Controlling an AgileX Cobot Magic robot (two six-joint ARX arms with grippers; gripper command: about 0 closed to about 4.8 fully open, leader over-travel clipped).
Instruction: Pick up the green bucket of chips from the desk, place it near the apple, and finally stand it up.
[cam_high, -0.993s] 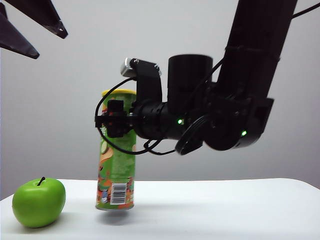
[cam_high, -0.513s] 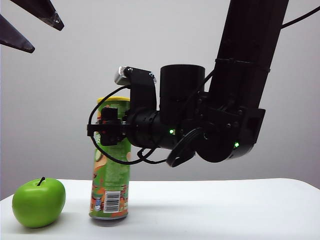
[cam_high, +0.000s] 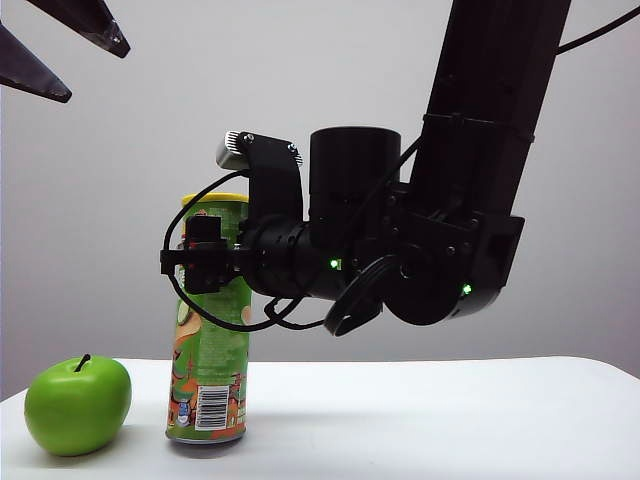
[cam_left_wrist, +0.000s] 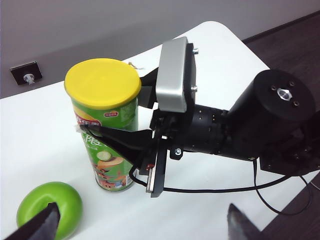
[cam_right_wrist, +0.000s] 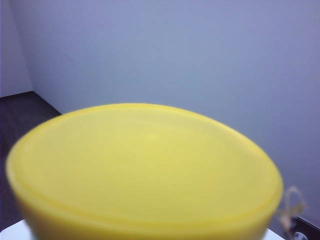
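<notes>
So the green bucket of chips (cam_high: 208, 345) is standing upright on the desk (cam_high: 420, 420), silver base down and yellow lid (cam_left_wrist: 102, 83) up, barcode facing the exterior camera. The right gripper (cam_high: 203, 256) comes in level from the side and sits around the upper half of the can, just under the lid. From the left wrist view 1 dark finger (cam_left_wrist: 122, 141) runs along the can's side, and a second one shows behind the can near the lid. Honestly I can't tell whether the fingers are clamping the can or have let go a little, there's no clear gap visible and no clear contact either. The right wrist view is basically just a blurry yellow lid (cam_right_wrist: 145, 170) filling the shot, right under that camera.

The apple (cam_high: 78, 404) sits on the desk below the right gripper and off to the side away from the arm, near the can but not touching it, stem up.

The left gripper (cam_high: 60, 45) hangs high above the desk, well apart from the can and the apple, both fingers spread wide with nothing between them. Its 2 fingertips (cam_left_wrist: 42, 225) poke into its own wrist view, 1 just over the apple (cam_left_wrist: 49, 209).
</notes>
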